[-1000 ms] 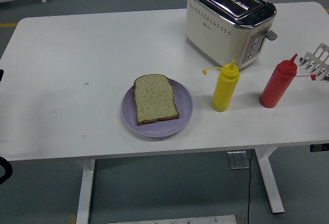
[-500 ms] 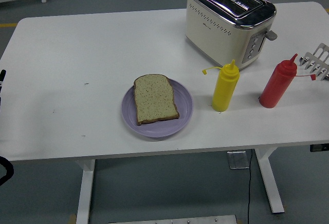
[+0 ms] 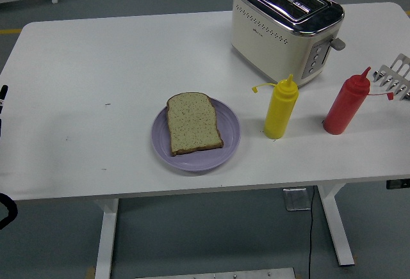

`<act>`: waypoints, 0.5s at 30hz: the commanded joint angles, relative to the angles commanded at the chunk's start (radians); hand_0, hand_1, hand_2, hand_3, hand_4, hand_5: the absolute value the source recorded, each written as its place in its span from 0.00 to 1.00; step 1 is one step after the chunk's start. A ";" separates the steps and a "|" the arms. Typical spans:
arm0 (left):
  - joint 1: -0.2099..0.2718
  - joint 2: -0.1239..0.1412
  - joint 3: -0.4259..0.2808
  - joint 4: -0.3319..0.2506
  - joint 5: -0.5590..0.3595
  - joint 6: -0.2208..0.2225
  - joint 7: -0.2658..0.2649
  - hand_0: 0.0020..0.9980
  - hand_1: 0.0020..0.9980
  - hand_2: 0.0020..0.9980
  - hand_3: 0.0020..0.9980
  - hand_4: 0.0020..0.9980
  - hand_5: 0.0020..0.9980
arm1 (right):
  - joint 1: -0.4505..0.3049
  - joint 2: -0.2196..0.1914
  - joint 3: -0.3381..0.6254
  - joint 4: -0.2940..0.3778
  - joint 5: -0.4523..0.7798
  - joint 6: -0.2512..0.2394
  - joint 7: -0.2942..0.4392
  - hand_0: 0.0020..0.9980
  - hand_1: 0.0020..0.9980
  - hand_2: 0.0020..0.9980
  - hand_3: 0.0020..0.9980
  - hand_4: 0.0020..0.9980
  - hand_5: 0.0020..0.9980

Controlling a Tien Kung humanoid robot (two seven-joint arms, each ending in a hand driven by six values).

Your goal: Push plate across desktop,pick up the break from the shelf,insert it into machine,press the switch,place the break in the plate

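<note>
Bread slice (image 3: 194, 123) lay flat on purple plate (image 3: 229, 146), toaster (image 3: 286, 26) well apart. My left hand (image 3: 2, 95) barely showed at edge; couldn't tell its grip.

Nothing can be read here with any certainty. The cream toaster (image 3: 286, 26) carries a small dark mark on its long side under the row of vent holes, too small to make out. The yellow squeeze bottle (image 3: 280, 109) and the red squeeze bottle (image 3: 346, 103) show plain sides with no labels.
</note>
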 joint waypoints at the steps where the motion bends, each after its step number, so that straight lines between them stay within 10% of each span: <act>1: -0.001 0.000 -0.001 0.000 0.000 0.000 0.000 0.84 0.88 0.94 0.80 0.63 1.00 | 0.000 0.000 0.002 0.001 0.001 0.001 -0.001 0.81 0.77 0.77 0.75 0.47 0.55; 15: -0.007 -0.001 -0.011 -0.003 0.003 -0.001 0.001 0.84 0.88 0.93 0.80 0.63 1.00 | 0.005 -0.001 0.010 0.006 0.012 0.008 -0.004 0.81 0.77 0.76 0.74 0.48 0.56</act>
